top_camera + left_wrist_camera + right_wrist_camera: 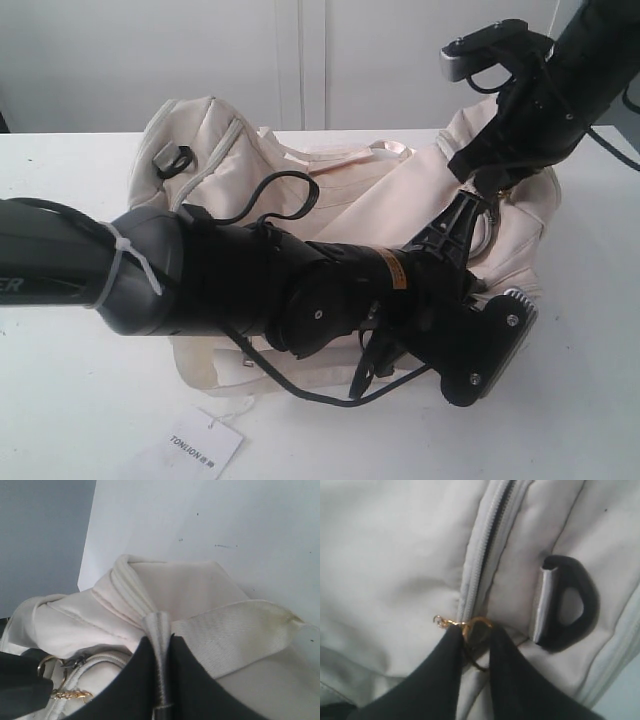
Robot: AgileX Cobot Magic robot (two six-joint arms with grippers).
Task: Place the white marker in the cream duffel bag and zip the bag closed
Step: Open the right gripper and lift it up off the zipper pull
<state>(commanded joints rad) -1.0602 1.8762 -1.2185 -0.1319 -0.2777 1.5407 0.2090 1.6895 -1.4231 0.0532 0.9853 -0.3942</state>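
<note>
**Exterior view.** Cream duffel bag (pixel 360 200) flat on a white table (pixel 60 400), filling the centre. Black D-ring (pixel 172 158) at the bag's 10 o'clock corner. Strap handle (pixel 350 155) along its 12 o'clock edge. White paper hang tag (pixel 200 445) on the table at 7 o'clock. Left arm (pixel 200 280) entering at 9 o'clock and crossing in front of the bag, its tip at the bag's 3 o'clock end. Right arm (pixel 560 80) reaching down from 1 o'clock to that same end, just beside the left arm's tip. White marker not visible in any view; whereabouts not to be told.

**Left wrist view.** Left gripper (pixel 159 639) clenched, its dark fingers (pixel 195 680) pressed together on a narrow fold of the bag's cloth. Woven cream strap (pixel 240 630) running off from the pinch. Corner of the bag bunched up just beyond it. White table past the bag, with a grey backdrop (pixel 40 530) behind. Gold ring pull (pixel 47 662) with its short chain beside the bag's zip (pixel 95 665), touching the dark tip of the other claw.

**Right wrist view.** Right gripper (pixel 476 632) drawn in on the gold ring pull, one fingertip (pixel 452 645) on each side and a thin gap below the ring. Zip running away from the pull across the cream cloth, with a dark slit along its far stretch. Black D-ring on a grey tab just beside the zip.
</note>
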